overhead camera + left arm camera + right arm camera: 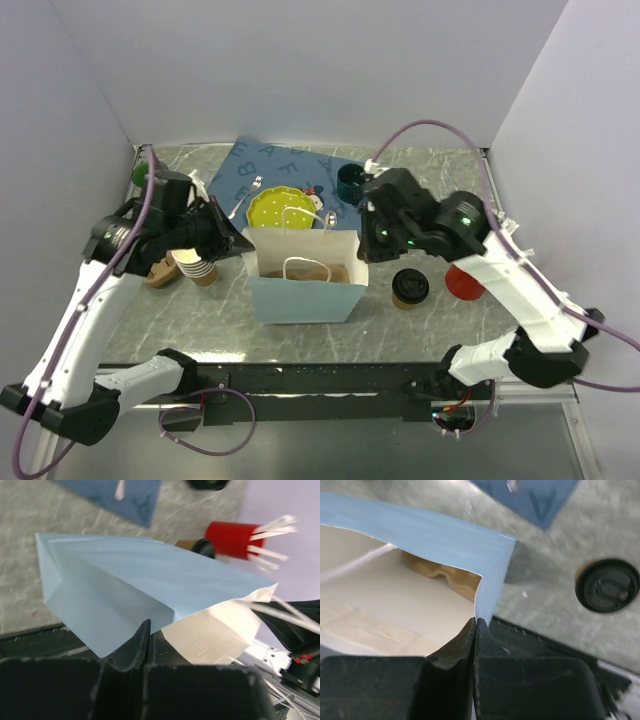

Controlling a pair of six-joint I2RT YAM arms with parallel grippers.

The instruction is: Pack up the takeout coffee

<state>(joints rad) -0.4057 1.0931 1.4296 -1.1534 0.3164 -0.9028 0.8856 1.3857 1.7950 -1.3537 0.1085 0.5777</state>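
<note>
I see both arms angled inward, left hand (146, 635) and right hand (475, 630) each clenched on opposite rim ends of the blue paper bag (305, 300). The takeout coffee (410, 288) stands on the table (200, 320) near my right hand, outside the bag.

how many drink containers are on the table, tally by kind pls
lidded takeout coffee: 1
stack of lidless tan paper cups: 1
red cup: 1
dark green mug: 1
green cup: 1
total: 5
</note>
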